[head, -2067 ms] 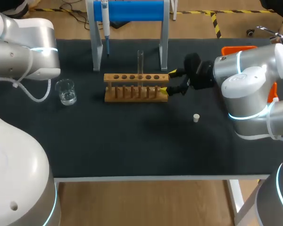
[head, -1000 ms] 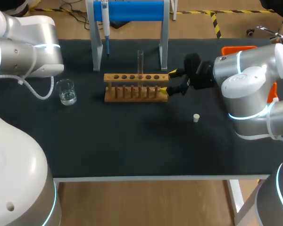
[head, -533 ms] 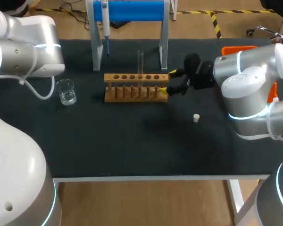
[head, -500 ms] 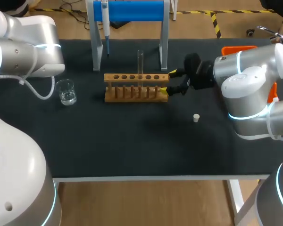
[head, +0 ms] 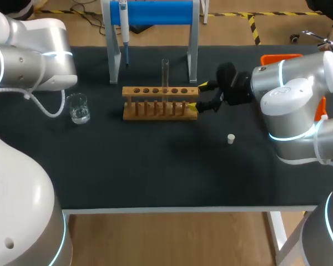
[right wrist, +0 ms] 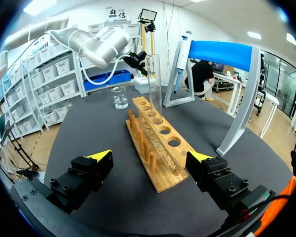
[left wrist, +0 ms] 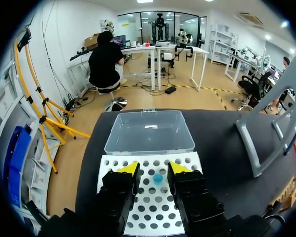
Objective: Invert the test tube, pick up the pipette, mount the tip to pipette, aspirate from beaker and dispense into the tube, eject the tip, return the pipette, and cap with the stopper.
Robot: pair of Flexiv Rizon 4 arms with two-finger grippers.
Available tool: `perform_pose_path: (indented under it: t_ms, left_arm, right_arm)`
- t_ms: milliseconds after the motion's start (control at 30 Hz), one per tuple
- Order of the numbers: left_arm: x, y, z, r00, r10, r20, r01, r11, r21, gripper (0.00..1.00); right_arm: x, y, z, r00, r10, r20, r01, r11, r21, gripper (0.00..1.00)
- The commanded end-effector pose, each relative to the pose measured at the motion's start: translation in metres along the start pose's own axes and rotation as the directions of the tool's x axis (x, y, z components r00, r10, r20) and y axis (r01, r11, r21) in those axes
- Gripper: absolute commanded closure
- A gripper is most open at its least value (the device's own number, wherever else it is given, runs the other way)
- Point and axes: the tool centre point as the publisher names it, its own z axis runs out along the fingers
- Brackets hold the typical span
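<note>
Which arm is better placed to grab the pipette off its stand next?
Likely the left. The pipette hangs by the stand's left post, on the left arm's side, and the left gripper is open and empty above the tip box. The right gripper sits open at the test tube rack's far end.

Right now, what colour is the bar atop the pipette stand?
Bright blue bar, best in the head view.

The table top (head: 155,172) is matt black and looks like smooth cloth. The rack (head: 161,90) is pale, smooth wood. The test tube (head: 165,69) and beaker (head: 77,108) are clear, shiny glass. The tip box (left wrist: 150,202) is matt white perforated plastic, and its lid (left wrist: 149,131) is clear plastic. The left arm (head: 28,55) and right arm (head: 291,88) have glossy silver-white shells.
</note>
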Motion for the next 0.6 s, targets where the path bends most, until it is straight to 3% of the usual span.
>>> perform_pose_path:
  t_ms: [33,133,267,333,600]
  left_arm:
    - [-0.0005,-0.0023,0.0042,1.000,0.002,0.003,-0.002,1.000,-0.010,0.71]
    - [-0.0005,-0.0022,0.0043,1.000,0.004,0.005,-0.004,1.000,-0.012,0.84]
    - [-0.0010,-0.0012,0.0046,1.000,0.004,0.007,-0.004,1.000,-0.016,0.89]
    - [-0.0015,-0.0003,0.0048,1.000,0.004,0.009,-0.004,1.000,-0.018,1.00]
    - [-0.0007,0.0011,0.0016,1.000,-0.001,0.013,0.001,1.000,-0.017,1.00]
  right_arm:
    - [-0.0001,-0.0002,0.0000,1.000,0.000,0.000,0.000,1.000,0.000,0.00]
    - [-0.0001,-0.0002,0.0000,1.000,0.000,0.000,0.000,1.000,0.000,0.00]
    - [-0.0001,-0.0002,0.0000,1.000,0.000,0.000,0.000,1.000,0.000,0.00]
    - [-0.0001,-0.0002,0.0000,1.000,0.000,0.000,0.000,1.000,0.000,0.00]
    - [-0.0001,-0.0002,0.0000,1.000,0.000,0.000,0.000,1.000,0.000,0.00]
